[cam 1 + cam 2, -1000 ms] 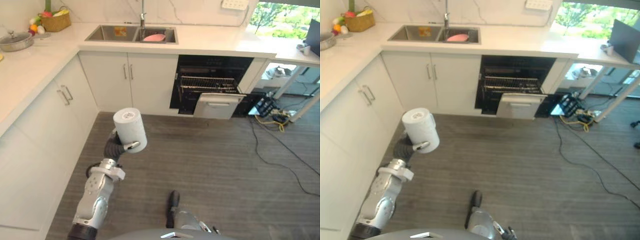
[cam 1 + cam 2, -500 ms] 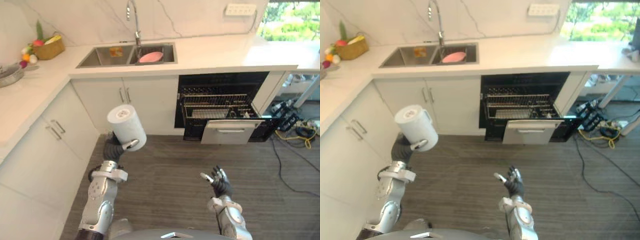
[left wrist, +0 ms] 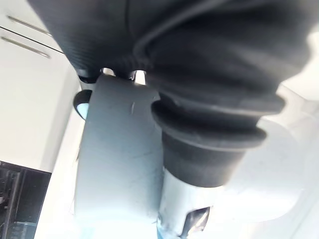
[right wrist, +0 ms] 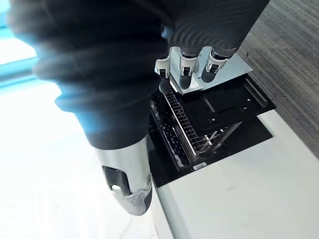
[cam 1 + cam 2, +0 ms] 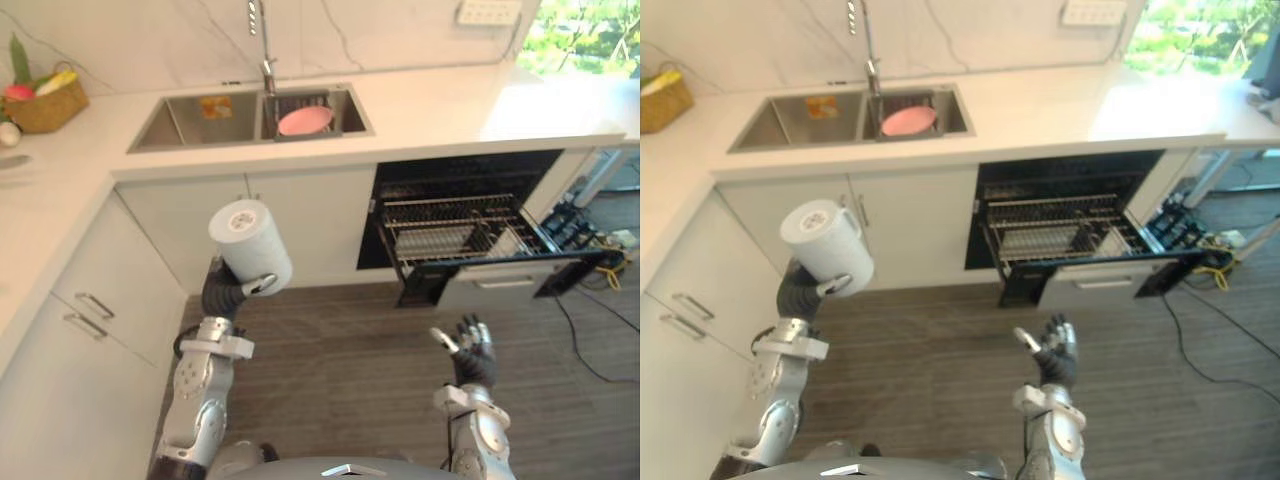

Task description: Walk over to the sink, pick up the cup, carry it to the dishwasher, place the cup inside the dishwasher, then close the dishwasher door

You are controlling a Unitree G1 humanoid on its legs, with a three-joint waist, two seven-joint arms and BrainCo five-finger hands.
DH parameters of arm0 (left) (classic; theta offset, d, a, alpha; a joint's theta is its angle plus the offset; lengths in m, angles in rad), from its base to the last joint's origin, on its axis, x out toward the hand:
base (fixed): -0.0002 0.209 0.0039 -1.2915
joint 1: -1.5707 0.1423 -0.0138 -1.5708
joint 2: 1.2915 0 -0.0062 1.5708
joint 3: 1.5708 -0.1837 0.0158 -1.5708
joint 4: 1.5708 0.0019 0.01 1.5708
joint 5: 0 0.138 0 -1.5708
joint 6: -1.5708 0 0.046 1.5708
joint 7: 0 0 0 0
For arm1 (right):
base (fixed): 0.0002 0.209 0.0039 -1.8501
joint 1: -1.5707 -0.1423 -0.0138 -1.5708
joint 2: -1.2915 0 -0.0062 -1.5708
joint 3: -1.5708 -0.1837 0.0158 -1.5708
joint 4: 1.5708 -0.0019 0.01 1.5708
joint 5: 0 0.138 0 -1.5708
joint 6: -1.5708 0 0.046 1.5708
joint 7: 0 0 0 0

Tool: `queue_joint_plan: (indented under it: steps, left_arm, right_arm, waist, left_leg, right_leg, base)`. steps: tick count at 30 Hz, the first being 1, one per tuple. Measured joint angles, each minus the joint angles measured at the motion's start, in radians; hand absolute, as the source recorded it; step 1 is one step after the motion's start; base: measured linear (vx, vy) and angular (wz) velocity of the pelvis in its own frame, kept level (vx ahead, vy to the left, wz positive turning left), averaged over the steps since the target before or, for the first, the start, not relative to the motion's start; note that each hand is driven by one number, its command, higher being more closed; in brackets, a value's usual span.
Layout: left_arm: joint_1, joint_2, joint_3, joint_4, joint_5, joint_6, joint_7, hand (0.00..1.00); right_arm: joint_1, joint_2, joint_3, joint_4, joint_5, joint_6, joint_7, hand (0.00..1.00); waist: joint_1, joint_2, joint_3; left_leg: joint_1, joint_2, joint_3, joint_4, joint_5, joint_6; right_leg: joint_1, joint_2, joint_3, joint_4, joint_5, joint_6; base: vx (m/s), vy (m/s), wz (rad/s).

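I've got the smooth white cylinder cup (image 5: 250,243) in my left hand (image 5: 225,293), fingers (image 5: 262,284) wrapped round it, up by the cabinets (image 5: 300,215), left of the open dishwasher (image 5: 400,285) with its wire rack (image 5: 455,228) out. Right hand (image 5: 470,352) is spread and empty; it's come up since a second ago.

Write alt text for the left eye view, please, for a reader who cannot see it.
The left hand holds a white cup above the floor, before white cabinets. To the right, the dishwasher stands open with its rack out, the open right hand raised near it. A pink dish lies in the sink.
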Motion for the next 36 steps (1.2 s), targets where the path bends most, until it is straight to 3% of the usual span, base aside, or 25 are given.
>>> queue_joint_plan:
  steps: [2, 3, 4, 5, 6, 7, 8, 9, 10, 11, 14, 16, 17, 18, 19, 20, 22, 24, 26, 27, 28, 29, 31, 34, 36]
  left_arm:
    - [-0.006, 0.018, -0.011, -0.034, 0.047, 0.001, 0.031, 1.00]
    - [-0.024, 0.024, -0.013, -0.042, 0.069, 0.005, 0.063, 1.00]
    - [-0.039, 0.024, -0.012, -0.046, 0.078, 0.006, 0.089, 1.00]
    - [-0.045, 0.024, -0.013, -0.049, 0.079, 0.006, 0.097, 1.00]
    - [-0.054, 0.027, -0.012, -0.066, 0.079, 0.005, 0.103, 1.00]
    - [-0.055, 0.031, -0.014, -0.078, 0.079, 0.003, 0.096, 1.00]
    - [-0.053, 0.043, -0.018, -0.085, 0.079, 0.002, 0.086, 1.00]
    - [-0.051, 0.045, -0.035, -0.082, 0.080, 0.001, 0.079, 1.00]
    - [-0.046, 0.038, -0.059, -0.080, 0.083, 0.002, 0.077, 1.00]
    - [-0.032, 0.017, -0.097, -0.087, 0.099, 0.002, 0.076, 1.00]
    - [-0.043, 0.003, -0.126, -0.107, 0.109, 0.001, 0.073, 1.00]
    - [-0.056, -0.010, -0.141, -0.117, 0.108, 0.001, 0.062, 1.00]
    - [-0.049, -0.017, -0.157, -0.119, 0.106, 0.002, 0.055, 1.00]
    - [-0.047, -0.019, -0.161, -0.121, 0.105, 0.003, 0.053, 1.00]
    - [-0.047, -0.020, -0.172, -0.120, 0.103, 0.004, 0.056, 1.00]
    - [-0.040, -0.020, -0.183, -0.119, 0.096, 0.004, 0.064, 1.00]
    - [-0.032, -0.021, -0.193, -0.108, 0.096, 0.003, 0.064, 1.00]
    - [-0.011, -0.020, -0.195, -0.088, 0.096, -0.003, 0.064, 1.00]
    - [0.020, -0.017, -0.190, -0.065, 0.097, -0.018, 0.064, 1.00]
    - [0.040, -0.017, -0.187, -0.055, 0.098, -0.022, 0.064, 1.00]
    - [0.064, -0.018, -0.183, -0.058, 0.111, -0.038, 0.072, 1.00]
    - [0.072, -0.018, -0.180, -0.059, 0.115, -0.046, 0.077, 1.00]
    - [0.087, -0.016, -0.162, -0.056, 0.119, -0.048, 0.086, 1.00]
    - [0.071, 0.018, -0.135, -0.065, 0.127, -0.048, 0.111, 1.00]
    - [0.054, 0.030, -0.106, -0.065, 0.130, -0.046, 0.124, 1.00]
  right_arm:
    - [-0.007, 0.014, 0.020, -0.029, -0.008, -0.013, 0.000, 0.00]
    - [-0.010, 0.027, 0.038, -0.067, -0.015, -0.015, -0.002, 0.00]
    - [-0.010, 0.040, 0.051, -0.107, -0.017, -0.023, -0.003, 0.00]
    - [-0.007, 0.045, 0.053, -0.128, -0.017, -0.023, -0.003, 0.00]
    - [-0.007, 0.051, 0.051, -0.175, -0.017, -0.027, -0.009, 0.00]
    - [-0.003, 0.056, 0.047, -0.211, -0.017, -0.045, -0.021, 0.00]
    - [-0.002, 0.059, 0.048, -0.223, -0.017, -0.066, -0.023, 0.00]
    - [0.007, 0.056, 0.046, -0.235, -0.016, -0.080, -0.027, 0.00]
    - [0.028, 0.044, 0.050, -0.255, -0.016, -0.085, -0.030, 0.00]
    - [0.044, 0.016, 0.078, -0.291, -0.016, -0.086, -0.027, 0.00]
    - [0.046, 0.026, 0.135, -0.377, -0.016, -0.086, 0.006, 0.00]
    - [0.052, 0.035, 0.156, -0.434, -0.016, -0.086, 0.010, 0.00]
    - [0.061, 0.034, 0.158, -0.457, -0.016, -0.087, 0.009, 0.00]
    - [0.064, 0.038, 0.164, -0.464, -0.016, -0.089, 0.009, 0.00]
    - [0.060, 0.038, 0.166, -0.467, -0.015, -0.092, 0.007, 0.00]
    - [0.069, 0.029, 0.172, -0.496, -0.016, -0.090, 0.008, 0.00]
    - [0.065, 0.026, 0.172, -0.524, -0.017, -0.097, 0.009, 0.00]
    - [0.053, 0.021, 0.166, -0.515, -0.018, -0.099, 0.008, 0.00]
    - [0.043, 0.015, 0.167, -0.512, -0.017, -0.099, 0.008, 0.00]
    - [0.031, 0.013, 0.167, -0.505, -0.017, -0.100, 0.008, 0.00]
    - [0.003, 0.002, 0.168, -0.474, -0.017, -0.107, 0.009, 0.00]
    - [-0.010, -0.007, 0.169, -0.453, -0.017, -0.106, 0.009, 0.00]
    - [-0.025, -0.033, 0.185, -0.380, -0.014, -0.095, 0.007, 0.00]
    - [-0.034, 0.003, 0.224, -0.373, -0.017, -0.089, 0.002, 0.00]
    - [-0.070, 0.016, 0.239, -0.372, -0.018, -0.079, 0.005, 0.00]
  waist:
    - [-0.002, 0.011, 0.002]
    - [-0.001, 0.017, 0.011]
    - [-0.004, 0.027, 0.020]
    - [-0.004, 0.028, 0.024]
    - [-0.003, 0.034, 0.021]
    - [-0.010, 0.020, 0.020]
    - [-0.018, -0.012, 0.020]
    - [-0.030, -0.038, 0.029]
    - [-0.027, -0.031, 0.037]
    - [-0.002, 0.022, 0.045]
    - [0.002, 0.065, 0.031]
    - [-0.006, 0.076, 0.020]
    - [-0.006, 0.089, 0.007]
    - [-0.002, 0.089, -0.005]
    - [-0.006, 0.080, -0.006]
    - [0.002, 0.096, -0.006]
    - [0.000, 0.116, -0.007]
    - [0.005, 0.120, -0.009]
    - [0.019, 0.111, -0.008]
    - [0.032, 0.101, -0.012]
    - [0.041, 0.101, -0.015]
    - [0.044, 0.106, -0.018]
    - [0.061, 0.122, -0.032]
    - [0.045, 0.048, -0.038]
    - [0.048, 0.025, -0.031]
  left_leg:
    - [0.063, 0.008, 0.021, -0.038, -0.018, 0.015]
    - [0.102, 0.017, 0.030, -0.065, -0.021, 0.014]
    - [0.124, 0.033, 0.034, -0.081, -0.031, 0.011]
    - [0.126, 0.041, 0.035, -0.088, -0.038, 0.011]
    - [0.131, 0.051, 0.034, -0.106, -0.042, 0.012]
    - [0.142, 0.051, 0.029, -0.130, -0.043, 0.006]
    - [0.158, 0.028, 0.011, -0.144, -0.047, -0.021]
    - [0.184, 0.014, -0.021, -0.142, -0.056, -0.046]
    - [0.214, 0.015, -0.037, -0.136, -0.068, -0.075]
    - [0.241, 0.068, -0.018, -0.118, -0.091, -0.105]
    - [0.247, 0.123, -0.002, -0.081, -0.148, -0.128]
    - [0.251, 0.149, 0.003, -0.062, -0.197, -0.112]
    - [0.273, 0.171, 0.018, -0.061, -0.219, -0.064]
    - [0.259, 0.178, 0.019, 0.006, -0.214, -0.050]
    - [0.174, 0.231, 0.014, 0.245, -0.180, 0.004]
    - [0.076, 0.295, 0.003, 0.470, -0.069, 0.010]
    - [-0.034, 0.340, -0.044, 0.670, -0.059, -0.055]
    - [-0.081, 0.317, -0.043, 0.644, -0.100, -0.054]
    - [-0.104, 0.262, -0.047, 0.466, -0.128, -0.051]
    - [-0.108, 0.198, -0.077, 0.274, -0.120, -0.062]
    - [-0.100, 0.140, -0.139, 0.048, -0.068, -0.093]
    - [-0.102, 0.125, -0.165, -0.048, -0.028, -0.105]
    - [-0.093, 0.119, -0.174, -0.162, 0.201, -0.097]
    - [-0.081, 0.064, -0.135, -0.179, 0.189, -0.071]
    - [-0.057, 0.038, -0.111, -0.202, 0.178, -0.053]
  right_leg:
    - [-0.093, 0.002, 0.006, 0.151, -0.063, -0.012]
    - [-0.140, 0.036, -0.031, 0.189, -0.162, -0.027]
    - [-0.177, 0.102, -0.074, 0.137, -0.227, -0.030]
    - [-0.200, 0.142, -0.088, 0.076, -0.245, -0.034]
    - [-0.237, 0.226, -0.115, -0.103, -0.242, -0.034]
    - [-0.243, 0.296, -0.130, -0.361, -0.171, -0.031]
    - [-0.232, 0.319, -0.134, -0.525, -0.077, -0.041]
    - [-0.205, 0.324, -0.123, -0.561, 0.036, -0.074]
    - [-0.174, 0.334, -0.126, -0.569, 0.111, -0.129]
    - [-0.151, 0.375, -0.124, -0.542, 0.077, -0.138]
    - [-0.190, 0.413, -0.117, -0.427, -0.018, -0.152]
    - [-0.220, 0.416, -0.133, -0.329, -0.120, -0.153]
    - [-0.211, 0.416, -0.165, -0.294, -0.169, -0.156]
    - [-0.207, 0.410, -0.173, -0.285, -0.184, -0.154]
    - [-0.195, 0.413, -0.178, -0.272, -0.211, -0.160]
    - [-0.148, 0.429, -0.170, -0.295, -0.224, -0.162]
    - [-0.082, 0.443, -0.162, -0.338, -0.238, -0.166]
    - [-0.005, 0.438, -0.146, -0.393, -0.245, -0.159]
    - [0.054, 0.424, -0.114, -0.455, -0.241, -0.144]
    - [0.073, 0.402, -0.085, -0.485, -0.231, -0.125]
    - [0.080, 0.392, -0.053, -0.517, -0.215, -0.096]
    - [0.080, 0.394, -0.036, -0.531, -0.211, -0.083]
    - [0.105, 0.408, 0.032, -0.563, -0.217, -0.032]
    - [0.110, 0.347, 0.044, -0.597, -0.204, -0.013]
    - [0.117, 0.319, 0.038, -0.609, -0.194, 0.001]
  base:
    - [0.19, 0.087, -0.38]
    - [0.16, 0.028, -0.43]
    - [0.15, -0.004, -0.36]
    - [0.20, -0.032, -0.29]
    - [0.22, -0.067, -0.08]
    - [0.30, -0.089, 0.11]
    - [0.31, -0.087, 0.47]
    - [0.37, -0.097, 0.52]
    - [0.36, -0.074, 0.17]
    - [0.34, -0.053, -0.16]
    - [0.27, -0.055, -0.27]
    - [0.20, -0.092, -0.04]
    - [0.19, -0.056, 0.01]
    - [0.30, -0.027, -0.08]
    - [0.32, -0.053, -0.16]
    - [0.35, -0.048, -0.18]
    - [0.42, 0.038, -0.16]
    - [0.47, 0.101, -0.26]
    - [0.39, 0.093, -0.45]
    - [0.34, 0.146, -0.73]
    - [0.39, 0.188, -0.80]
    - [0.32, 0.202, -0.90]
    - [0.37, 0.254, -0.81]
    - [0.32, 0.197, -0.26]
    - [0.18, 0.147, -0.18]
